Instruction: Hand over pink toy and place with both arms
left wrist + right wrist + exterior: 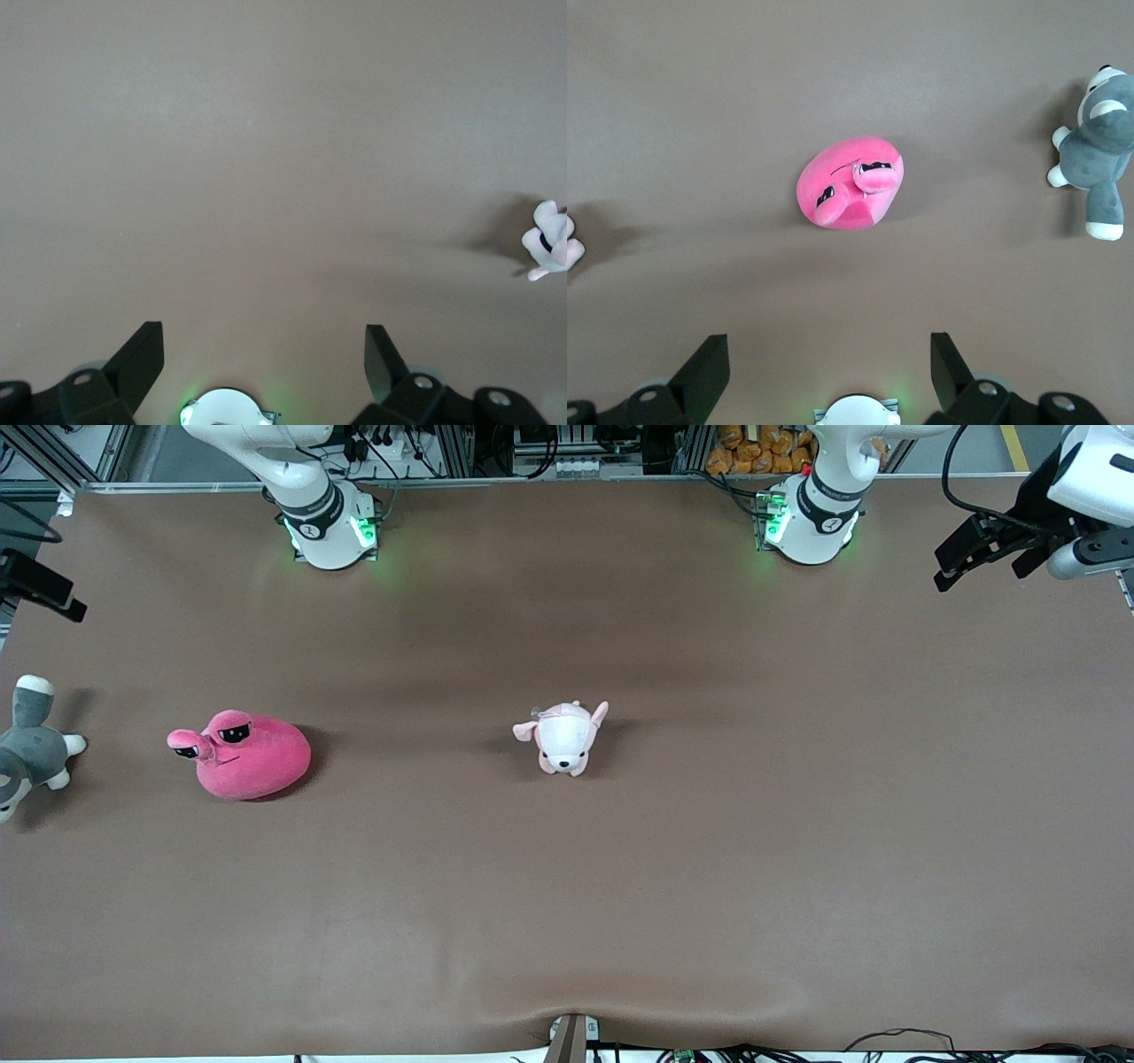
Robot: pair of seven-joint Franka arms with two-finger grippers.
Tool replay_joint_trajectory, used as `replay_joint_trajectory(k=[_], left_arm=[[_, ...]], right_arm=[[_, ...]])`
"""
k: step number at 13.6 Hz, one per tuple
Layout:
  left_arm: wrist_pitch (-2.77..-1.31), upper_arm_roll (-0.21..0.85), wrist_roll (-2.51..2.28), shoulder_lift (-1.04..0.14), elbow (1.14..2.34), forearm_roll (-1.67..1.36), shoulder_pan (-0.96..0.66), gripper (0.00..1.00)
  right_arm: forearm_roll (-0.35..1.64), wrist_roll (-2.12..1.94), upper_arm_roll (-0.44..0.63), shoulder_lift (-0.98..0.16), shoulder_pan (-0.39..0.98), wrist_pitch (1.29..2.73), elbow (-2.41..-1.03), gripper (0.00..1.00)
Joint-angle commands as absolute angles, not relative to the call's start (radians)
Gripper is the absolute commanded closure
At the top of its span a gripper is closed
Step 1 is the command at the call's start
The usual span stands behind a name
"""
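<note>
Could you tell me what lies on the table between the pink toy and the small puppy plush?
Nothing: in the front view only bare brown table runs between the pink toy and the puppy plush.

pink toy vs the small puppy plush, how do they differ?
Colour: the pink toy is solid hot pink; the puppy plush is pale pink and white.
Size: the pink toy is clearly larger than the puppy plush.
Shape: the pink toy is a rounded blob with two stalk eyes; the puppy plush has ears and a snout.
Shared: both lie untouched on the brown table.
</note>
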State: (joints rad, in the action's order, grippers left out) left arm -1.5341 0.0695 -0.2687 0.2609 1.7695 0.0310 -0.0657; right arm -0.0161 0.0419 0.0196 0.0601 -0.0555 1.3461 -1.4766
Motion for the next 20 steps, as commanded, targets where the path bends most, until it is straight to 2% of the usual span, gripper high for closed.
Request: replay_joint_trajectory(k=[1,4,14,20], left_arm=[[-1.543,0.077,-0.212,0.275,1.781,0.029,-0.049,0.00],[-1.543,0.072,-0.210,0.273,1.776,0.029,-0.043,0.00],[-1.491,0.066,-0.147,0.233,1.704,0.043,-0.025,0.00],[-1.470,0.067,-0.147,0.227,1.700,0.044,-0.026,0.00]], right_arm=[[-0.040,0.014,0.015,0.126,-0.023,1.374,-1.549,0.00],[-0.130,-0.040,0.018,0.080,0.012,1.368,-1.464,0.00],[-0.081,-0.086,0.026,0.066,-0.017,1.381,-1.457,0.00],[-0.083,-0.086,0.025,0.063,-0.017,1.381,-1.457,0.00]])
